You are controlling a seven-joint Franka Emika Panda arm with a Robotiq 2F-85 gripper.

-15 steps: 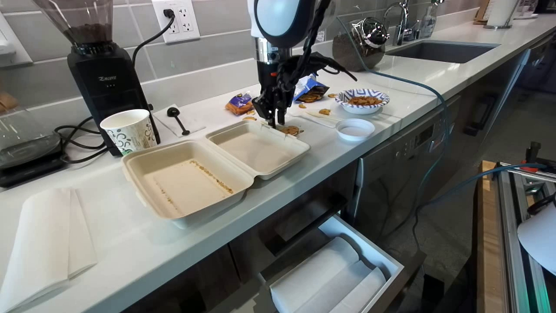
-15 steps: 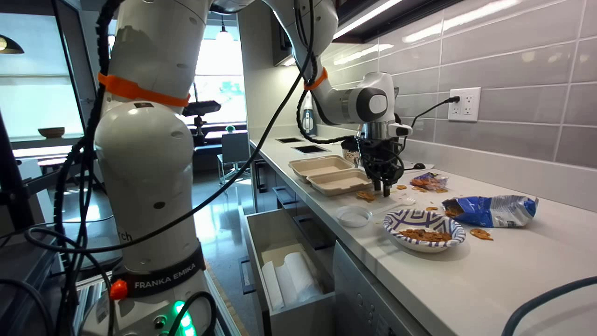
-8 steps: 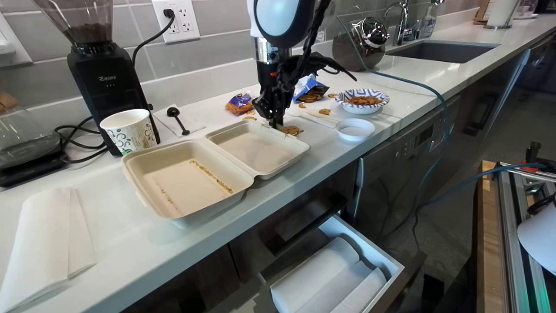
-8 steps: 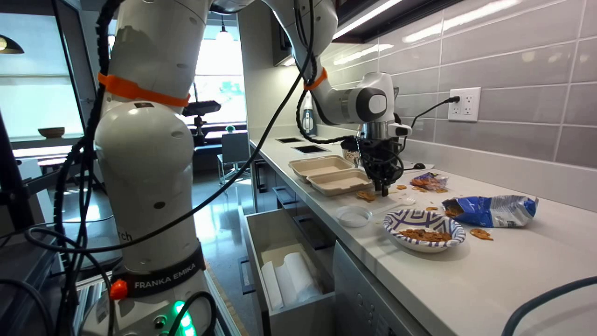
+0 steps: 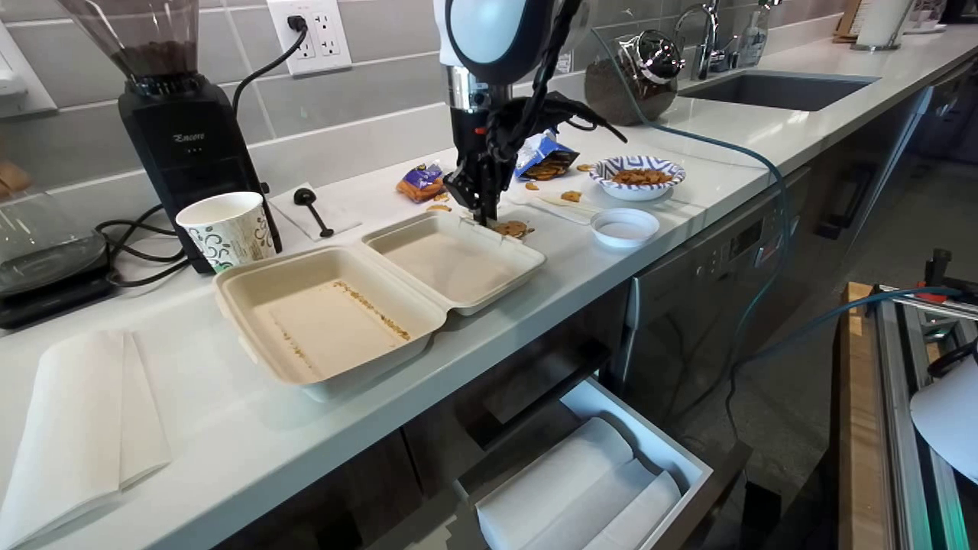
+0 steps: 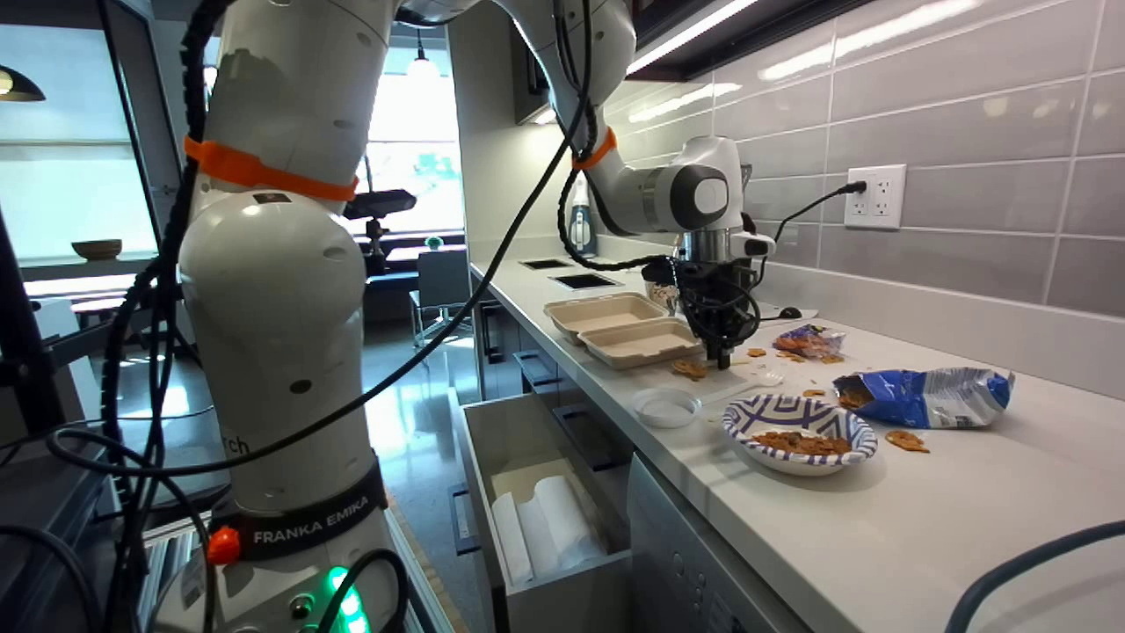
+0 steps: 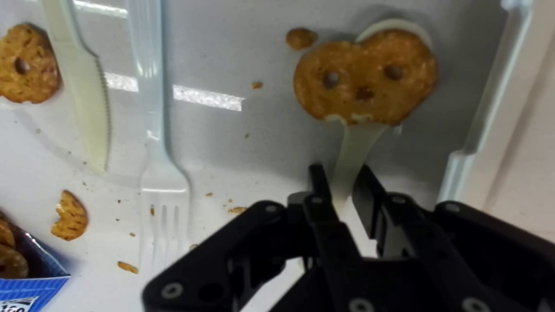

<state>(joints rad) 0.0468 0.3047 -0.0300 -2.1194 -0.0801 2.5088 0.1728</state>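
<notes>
My gripper points down at the counter beside the open beige clamshell container. In the wrist view its fingers are drawn close around the handle of a pale plastic spoon. The handle runs at a slant between them and passes partly behind one finger. A brown pretzel crisp covers most of the spoon's bowl; it also shows in an exterior view. A clear-white plastic fork and a pale plastic knife lie on the counter nearby.
A patterned paper bowl of crumbs and a small white dish stand along the counter. A blue snack bag, a smaller snack bag, a paper cup and a black grinder are around. A drawer stands open below.
The gripper's fingers were apart one second ago and have drawn together around the spoon handle. The arm, the crisp and the other things have hardly moved.
</notes>
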